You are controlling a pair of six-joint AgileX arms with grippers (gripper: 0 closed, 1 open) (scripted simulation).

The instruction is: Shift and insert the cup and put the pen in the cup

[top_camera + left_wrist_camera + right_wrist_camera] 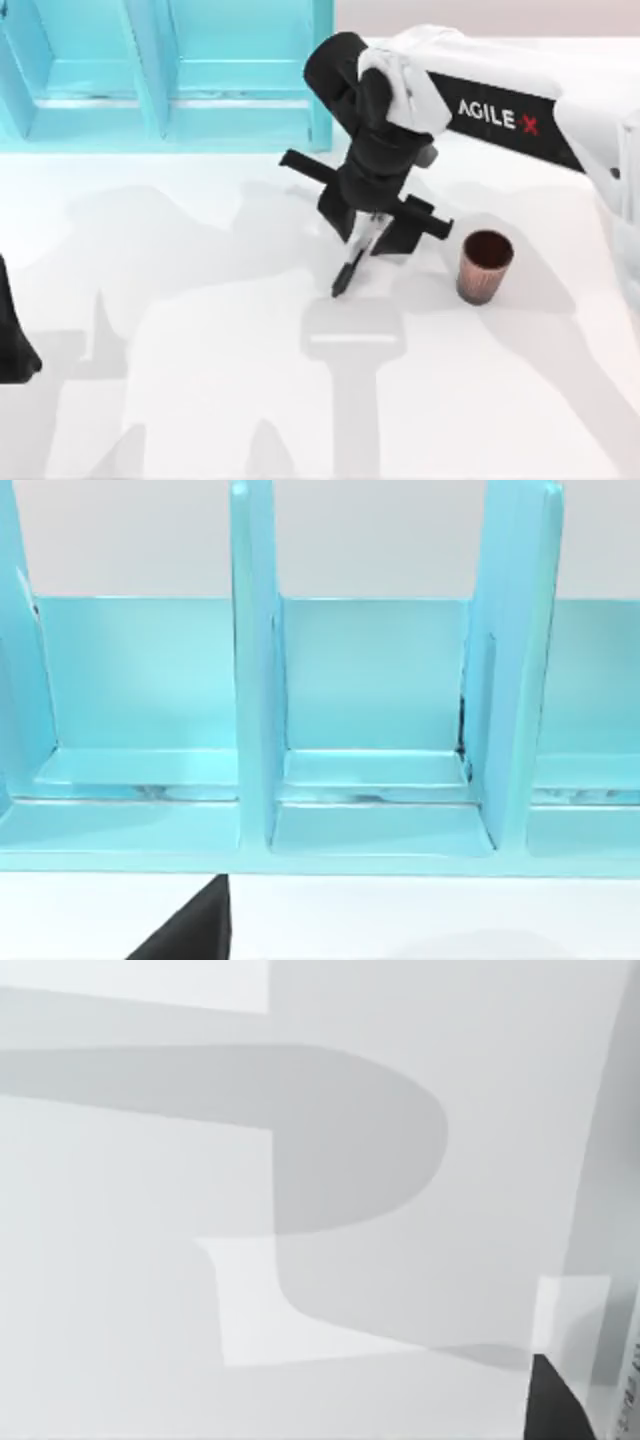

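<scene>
Right gripper (368,232) sits above the middle of the white surface (200,400), pointing down, with its fingers pinched on the pen (352,264). Pen hangs from the gripper at a tilt; its black lower end is close over the surface and leans away from the cup (485,265), toward the left side. Upper part of the pen is hidden between the fingers. In the right wrist view, a pale grey barrel with small print (628,1380) and a black part beside it show at the frame's edge, over bare surface crossed by shadows.

Cup stands upright on the surface just to the right of the gripper, apart from it and from the pen, mouth open upward, dark inside. Nothing is in the cup.

Right arm (500,115), white with a black band lettered AGILEX, reaches in over the cup from the right side.

Blue rack (170,70) stands at the far edge of the surface, well apart from the cup, to its left and behind. Left wrist view looks straight into the rack's open compartments (375,710), split by upright dividers.

Left arm (15,340) is parked at the left edge, far from the cup; whether its gripper is spread or pressed together cannot be told.
</scene>
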